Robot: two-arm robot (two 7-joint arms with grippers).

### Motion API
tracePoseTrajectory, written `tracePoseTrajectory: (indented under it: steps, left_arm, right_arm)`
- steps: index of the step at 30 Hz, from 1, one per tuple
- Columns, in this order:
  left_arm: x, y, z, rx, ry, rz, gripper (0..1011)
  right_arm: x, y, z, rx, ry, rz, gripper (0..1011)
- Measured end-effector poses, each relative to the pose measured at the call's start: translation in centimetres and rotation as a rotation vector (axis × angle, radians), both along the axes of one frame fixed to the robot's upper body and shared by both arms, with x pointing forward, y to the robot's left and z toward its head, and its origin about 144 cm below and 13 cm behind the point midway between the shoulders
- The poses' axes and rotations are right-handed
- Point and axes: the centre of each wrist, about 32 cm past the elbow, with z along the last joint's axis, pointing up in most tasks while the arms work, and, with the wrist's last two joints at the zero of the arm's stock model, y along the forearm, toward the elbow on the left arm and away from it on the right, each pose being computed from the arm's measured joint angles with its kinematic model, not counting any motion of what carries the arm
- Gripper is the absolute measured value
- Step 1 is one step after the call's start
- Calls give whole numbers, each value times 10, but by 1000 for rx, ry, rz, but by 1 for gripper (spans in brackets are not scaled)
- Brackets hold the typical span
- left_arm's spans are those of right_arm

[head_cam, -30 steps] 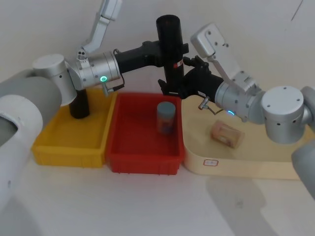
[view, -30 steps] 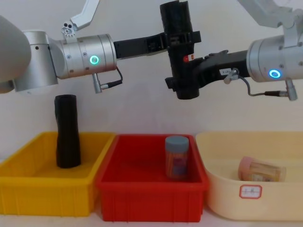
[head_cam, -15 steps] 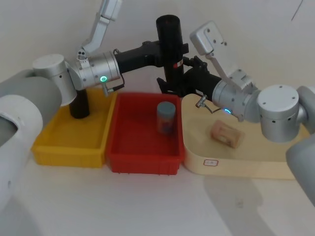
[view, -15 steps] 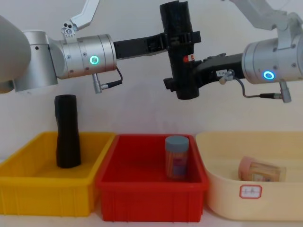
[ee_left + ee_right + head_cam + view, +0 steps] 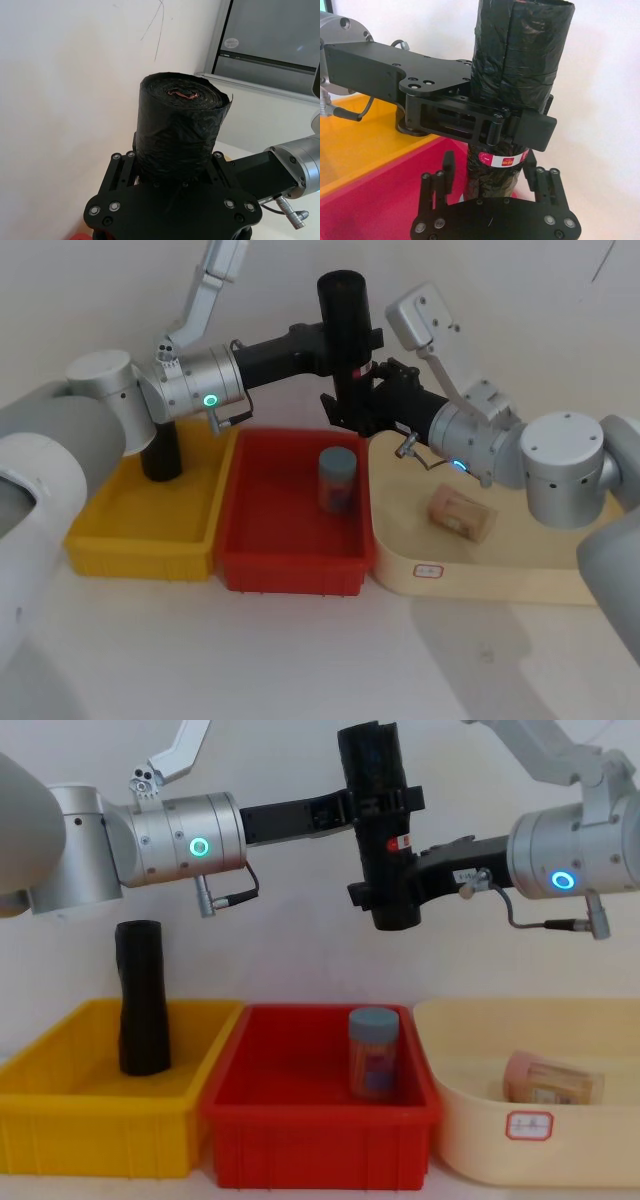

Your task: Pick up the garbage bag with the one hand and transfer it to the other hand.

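Note:
The garbage bag (image 5: 343, 310), a tall black roll with a small red-and-white label (image 5: 502, 161), hangs upright in the air above the red bin. My left gripper (image 5: 345, 345), on the arm with the green ring, is shut on the roll's middle (image 5: 385, 805). My right gripper (image 5: 352, 412), on the blue-ringed arm, stands open around the roll's lower end (image 5: 385, 905). In the right wrist view its fingers (image 5: 449, 172) flank the roll with small gaps either side. The left wrist view looks up the garbage bag (image 5: 180, 125) from the shut jaws.
A yellow bin (image 5: 140, 550) at the left holds a plain black roll (image 5: 160, 450). The red bin (image 5: 290, 575) in the middle holds a blue-lidded jar (image 5: 337, 480). A cream tray (image 5: 480, 580) at the right holds a pinkish jar (image 5: 462, 513) on its side.
My right arm has shifted slightly left, bringing its open fingers further around the roll's lower end. The left gripper and the roll have stayed still.

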Motion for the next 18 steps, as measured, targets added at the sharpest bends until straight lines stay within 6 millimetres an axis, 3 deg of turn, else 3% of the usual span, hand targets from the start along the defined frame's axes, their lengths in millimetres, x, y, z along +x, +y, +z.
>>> tracePoseTrajectory:
  steps: [9,18]
  left_arm:
    - [0,0,0,0,0,0,487]
    - [0,0,0,0,0,0,487]
  right_arm:
    - [1,0,0,3,2,-1,547]
    - [1,0,0,5,3,-1,506]
